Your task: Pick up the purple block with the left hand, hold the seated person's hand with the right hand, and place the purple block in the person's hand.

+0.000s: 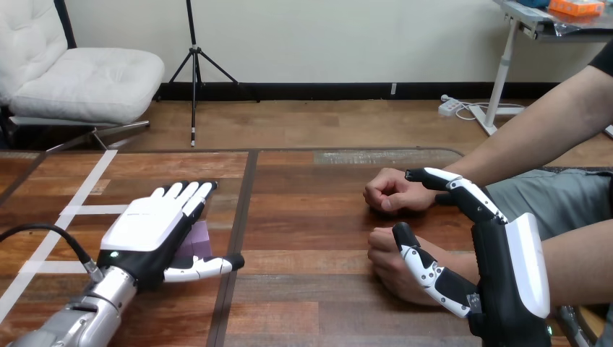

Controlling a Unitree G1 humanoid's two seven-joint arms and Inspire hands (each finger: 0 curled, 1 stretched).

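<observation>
Left robot hand, fingers straight, lies flat over the purple block on the desk. Right robot hand, spread wide, grips nothing beside the person's near hand.

Left hand flat over purple block on surface; right hand, fingers partly bent, beside person's farther fist, thumb over nearer fist.

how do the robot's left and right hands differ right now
The left hand lies flat, palm down, over the purple block; the right hand stands on edge. The left hand is apart from the person; the right hand is right beside the person's nearer hand. The left has straight fingers, the right partly bent ones, curled round nothing.
</observation>
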